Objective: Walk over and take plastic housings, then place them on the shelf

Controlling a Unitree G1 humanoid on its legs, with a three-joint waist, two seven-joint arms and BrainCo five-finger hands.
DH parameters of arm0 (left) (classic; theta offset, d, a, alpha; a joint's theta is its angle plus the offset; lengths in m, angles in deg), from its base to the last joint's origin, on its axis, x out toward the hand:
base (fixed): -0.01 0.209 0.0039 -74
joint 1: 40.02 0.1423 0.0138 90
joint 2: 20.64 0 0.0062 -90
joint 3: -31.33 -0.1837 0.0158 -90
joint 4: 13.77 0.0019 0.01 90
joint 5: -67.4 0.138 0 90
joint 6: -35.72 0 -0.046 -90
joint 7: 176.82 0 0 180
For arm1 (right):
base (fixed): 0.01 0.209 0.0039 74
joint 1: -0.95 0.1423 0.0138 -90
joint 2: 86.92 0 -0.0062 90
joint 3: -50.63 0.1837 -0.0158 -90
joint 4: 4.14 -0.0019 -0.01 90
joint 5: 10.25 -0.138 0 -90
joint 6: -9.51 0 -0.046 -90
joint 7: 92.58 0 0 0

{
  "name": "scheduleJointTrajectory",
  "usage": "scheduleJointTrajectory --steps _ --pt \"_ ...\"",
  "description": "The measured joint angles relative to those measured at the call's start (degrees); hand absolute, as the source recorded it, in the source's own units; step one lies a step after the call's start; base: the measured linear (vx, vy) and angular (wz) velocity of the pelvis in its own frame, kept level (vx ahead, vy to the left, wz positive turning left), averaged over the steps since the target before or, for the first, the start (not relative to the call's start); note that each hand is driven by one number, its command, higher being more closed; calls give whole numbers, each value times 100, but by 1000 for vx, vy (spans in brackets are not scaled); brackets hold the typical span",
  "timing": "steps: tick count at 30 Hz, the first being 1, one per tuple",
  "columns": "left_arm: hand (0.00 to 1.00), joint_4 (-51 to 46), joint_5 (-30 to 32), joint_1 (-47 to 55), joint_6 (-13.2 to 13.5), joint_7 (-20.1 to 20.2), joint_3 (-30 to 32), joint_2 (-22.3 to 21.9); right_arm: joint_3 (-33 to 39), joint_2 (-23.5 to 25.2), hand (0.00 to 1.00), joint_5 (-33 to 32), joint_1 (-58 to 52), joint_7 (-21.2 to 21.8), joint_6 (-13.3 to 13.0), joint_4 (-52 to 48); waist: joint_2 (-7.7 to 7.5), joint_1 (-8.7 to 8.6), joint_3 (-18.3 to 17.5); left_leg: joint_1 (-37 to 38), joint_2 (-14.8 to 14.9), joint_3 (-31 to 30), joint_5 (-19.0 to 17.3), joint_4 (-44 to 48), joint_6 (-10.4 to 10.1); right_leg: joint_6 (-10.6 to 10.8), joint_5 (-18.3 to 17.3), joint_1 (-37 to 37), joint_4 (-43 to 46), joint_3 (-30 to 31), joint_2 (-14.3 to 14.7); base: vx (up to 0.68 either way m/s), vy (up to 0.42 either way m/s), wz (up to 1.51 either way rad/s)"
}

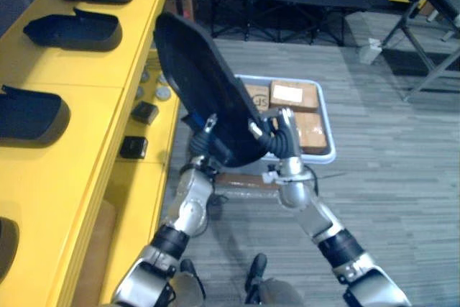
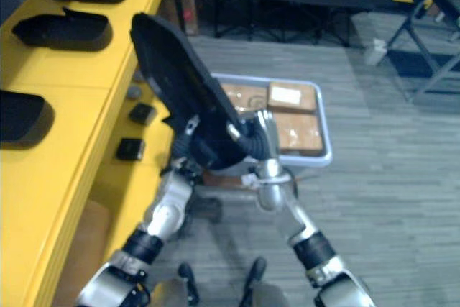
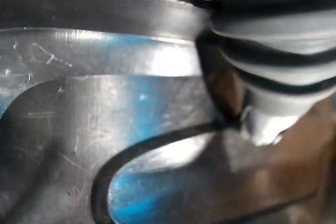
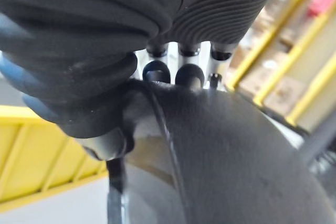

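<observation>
Left eye view: right hand (image 1: pixel 282 134) fingers (image 4: pixel 189 75) hook over the housing (image 1: pixel 201 80) rim, and whether the left hand (image 1: pixel 205 137) grips cannot be told, supporting it beside the shelf (image 1: pixel 86 113) for placement.

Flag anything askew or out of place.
Only the housing stands out: held between left hand and right hand, it tilts steeply on end beside the shelf, whereas the shelved housings lie flat. Nothing looks spilled or damaged.

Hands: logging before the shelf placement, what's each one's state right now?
Left hand: against the black housing, grip cannot be told.
Right hand: hooked over the housing's rim.
</observation>
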Motion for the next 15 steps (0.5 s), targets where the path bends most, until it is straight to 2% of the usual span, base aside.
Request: scheduleJointTrajectory --steps 2,3,7,8,9,11,12,14,15 --pt "100 -464 977 295 -1 -405 98 -22 29 4 0 -283 -385 240 36 -249 16 9 -22 194 -32 3 -2 -88 -2 50 -59 167 4 -12 -12 55 69 3" --pt "100 -587 1237 353 0 -522 110 -25 39 3 0 -379 -452 316 62 -337 26 8 -35 221 -40 4 -2 -108 -2 57 -68 181 8 -14 -18 35 63 1" --pt "100 -876 2707 584 0 -1269 411 -220 301 -22 0 -1236 -693 840 265 -968 190 13 -176 411 -105 154 -6 -252 3 90 -83 213 12 107 -66 17 71 -12" --pt "100 -880 2880 622 -8 -1414 482 -252 342 -21 0 -1618 -721 1037 281 -1107 214 5 -191 430 -105 169 -6 -249 3 92 -82 224 12 124 -67 16 70 -20" --pt "100 -884 3196 681 -24 -1658 639 -315 570 -6 0 -2406 -825 1339 297 -1425 241 -4 -207 477 -109 191 -6 -271 3 95 -80 245 13 141 -67 9 55 -13" --pt "100 -917 3570 806 -121 -2007 981 -324 1180 -12 0 -3468 -918 1745 298 -1816 244 -20 -255 528 -108 274 -3 -320 0 102 -74 231 12 224 -55 10 40 -16" --pt "100 -916 3665 853 -132 -2105 1052 -313 1383 -11 0 -3713 -949 1827 273 -1909 244 -24 -256 561 -108 297 -3 -333 0 103 -73 238 12 250 -53 11 44 -16" --pt "100 -915 4166 1084 -154 -2426 1318 -288 2065 -11 0 -4666 -1177 2106 32 -2261 219 -86 -337 604 -127 322 1 -396 -5 113 -68 241 5 286 -55 18 58 -8" --pt "100 -917 4293 1135 -156 -2499 1376 -286 2199 -9 0 -4883 -1246 2186 -54 -2339 210 -93 -347 636 -138 337 3 -433 -8 116 -65 248 0 302 -57 28 51 -11"
